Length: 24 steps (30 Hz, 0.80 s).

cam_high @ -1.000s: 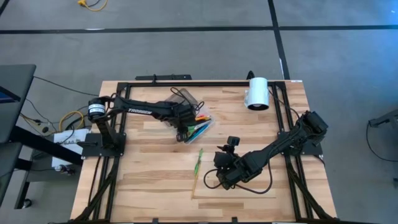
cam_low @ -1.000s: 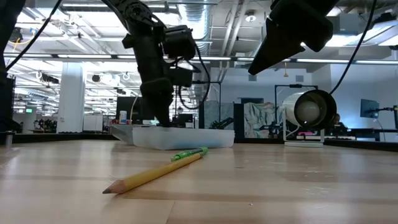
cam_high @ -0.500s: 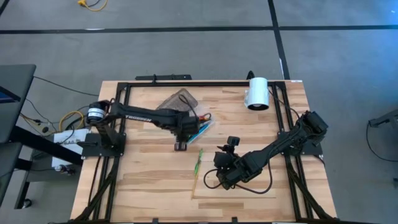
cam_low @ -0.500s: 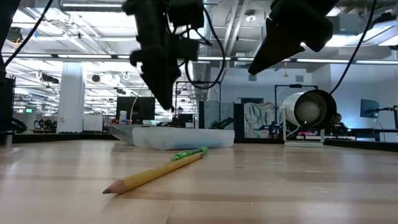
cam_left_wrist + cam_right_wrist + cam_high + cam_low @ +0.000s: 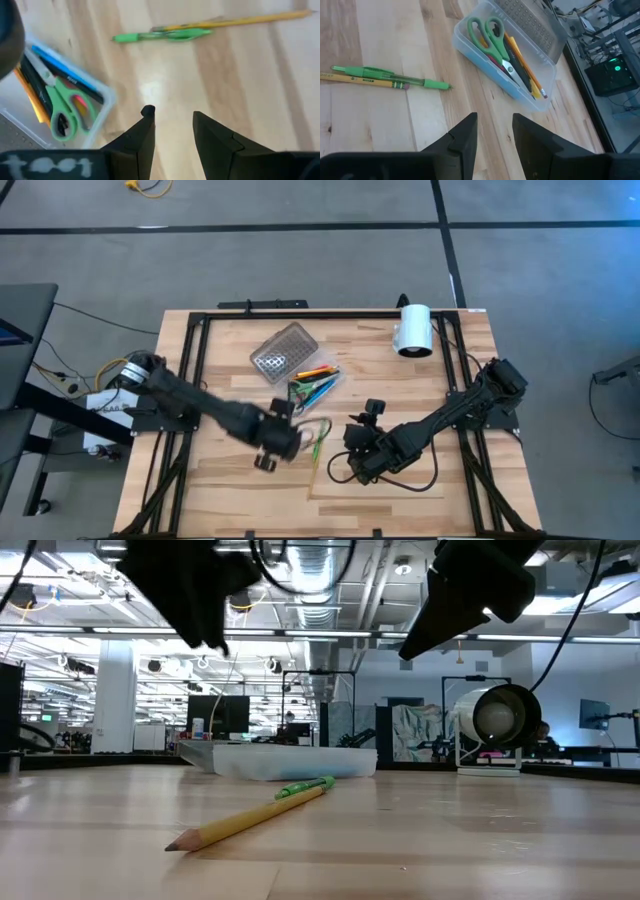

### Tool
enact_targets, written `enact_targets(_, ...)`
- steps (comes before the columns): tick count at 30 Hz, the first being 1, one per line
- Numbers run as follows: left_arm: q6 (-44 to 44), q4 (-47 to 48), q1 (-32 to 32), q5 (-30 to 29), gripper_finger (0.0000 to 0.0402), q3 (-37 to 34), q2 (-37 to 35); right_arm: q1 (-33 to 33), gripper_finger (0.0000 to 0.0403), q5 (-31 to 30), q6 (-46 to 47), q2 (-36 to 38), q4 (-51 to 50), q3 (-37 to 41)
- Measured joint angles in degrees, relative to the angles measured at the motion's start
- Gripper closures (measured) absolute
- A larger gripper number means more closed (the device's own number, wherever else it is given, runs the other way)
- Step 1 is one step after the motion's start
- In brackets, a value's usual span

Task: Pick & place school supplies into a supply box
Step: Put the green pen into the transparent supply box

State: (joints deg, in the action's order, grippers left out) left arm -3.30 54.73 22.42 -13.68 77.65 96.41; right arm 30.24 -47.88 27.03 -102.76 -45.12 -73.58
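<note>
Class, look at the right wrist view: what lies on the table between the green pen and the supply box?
Nothing. In the right wrist view, only bare wood separates the green pen from the supply box. The yellow pencil lies on the pen's far side, away from the box.

Scissors lie in the supply box — pen and pencil outside.

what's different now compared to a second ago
The left gripper has swung away from the supply box toward the near side of the table, left of the green pen and yellow pencil, open and empty. The right gripper, pen, pencil and box stayed put.
</note>
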Motion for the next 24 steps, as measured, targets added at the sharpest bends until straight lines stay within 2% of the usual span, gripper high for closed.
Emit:
enact_targets(7,-6.6,-2.1,11.7,-9.0,0.0278,-4.2,0.0,0.0,0.0284,0.0,0.0,0.0,0.9,0.0)
enact_targets(11,-12.3,-2.5,16.7,-14.6,0.0278,-8.5,0.0,-0.4,0.0284,0.0,-0.3,-0.2,1.8,0.0)
enact_targets(16,-18.2,-7.8,21.7,-19.8,0.0278,-15.1,0.0,-2.1,0.0284,0.6,-3.3,-2.0,5.6,-0.2)
enact_targets(19,-21.6,-10.3,23.7,-23.3,0.0278,-18.3,0.0,-3.3,0.0284,3.7,-8.7,-3.8,7.7,0.2)
enact_targets(24,-27.6,-11.0,26.5,-31.2,0.0278,-21.0,-0.1,-5.3,0.0284,11.9,-19.2,-5.5,18.1,0.1)
